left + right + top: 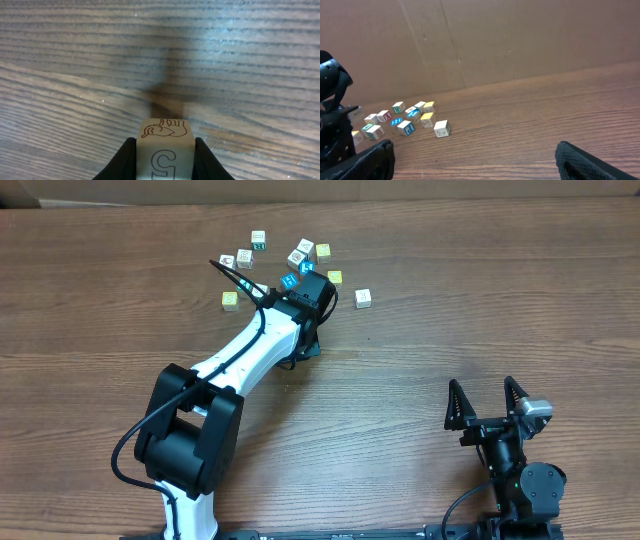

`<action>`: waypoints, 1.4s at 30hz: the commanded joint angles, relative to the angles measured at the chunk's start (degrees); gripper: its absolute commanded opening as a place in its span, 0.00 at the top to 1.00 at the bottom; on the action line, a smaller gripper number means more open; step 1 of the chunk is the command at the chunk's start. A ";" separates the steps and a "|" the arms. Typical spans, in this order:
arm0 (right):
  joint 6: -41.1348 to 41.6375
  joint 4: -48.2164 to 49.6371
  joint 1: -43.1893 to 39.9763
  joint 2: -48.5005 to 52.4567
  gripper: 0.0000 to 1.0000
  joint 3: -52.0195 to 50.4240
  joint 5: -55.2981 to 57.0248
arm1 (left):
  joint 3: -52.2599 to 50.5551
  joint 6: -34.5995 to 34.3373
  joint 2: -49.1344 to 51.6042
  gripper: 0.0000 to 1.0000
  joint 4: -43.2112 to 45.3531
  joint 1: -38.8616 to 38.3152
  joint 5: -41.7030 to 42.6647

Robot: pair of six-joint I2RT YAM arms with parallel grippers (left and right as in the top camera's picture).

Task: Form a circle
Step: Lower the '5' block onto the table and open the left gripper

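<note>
Open brown wooden bench fills the left. The left end effector is clamped on a cream cube with a brown elephant outline, seen only by its wrist camera. The loose scatter of small white, yellow and teal cubes sits by that arm's tip near the far edge. The right end effector stands spread, well apart at the near right.

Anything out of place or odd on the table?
Nothing damaged. The letter cubes lie in a loose scatter, not a ring, and one white cube sits apart from the rest. The left pincer is shut on an elephant cube.
</note>
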 commanded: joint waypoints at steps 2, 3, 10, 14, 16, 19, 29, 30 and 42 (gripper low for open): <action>0.20 0.28 0.31 -0.48 0.00 -0.55 0.52 | -0.70 1.09 -1.05 0.80 1.20 0.33 0.76; 0.20 0.28 0.31 -0.48 0.00 -0.55 0.52 | -0.70 1.11 -1.05 0.80 1.62 0.37 0.90; 0.20 0.31 0.31 -0.48 0.00 -0.55 0.52 | -1.25 1.11 -1.05 0.80 2.36 0.37 0.87; 0.20 0.28 0.31 -0.48 0.00 -0.55 0.52 | -2.47 1.14 -1.05 0.79 4.11 0.37 1.20; 0.20 0.28 0.31 -0.48 0.00 -0.55 0.52 | -2.84 1.16 -1.05 0.79 4.94 0.37 1.36; 0.20 0.28 0.31 -0.48 0.00 -0.55 0.52 | -2.84 1.14 -1.05 0.79 5.57 0.37 1.51; 0.20 0.28 0.31 -0.48 0.00 -0.55 0.52 | -4.59 1.11 -1.05 0.83 6.69 0.37 3.17; 0.20 0.28 0.31 -0.48 0.00 -0.55 0.52 | -4.59 1.14 -1.05 0.82 6.73 0.39 3.15; 0.20 0.28 0.31 -0.48 0.00 -0.55 0.52 | -4.59 2.27 -1.05 0.79 7.91 1.44 2.99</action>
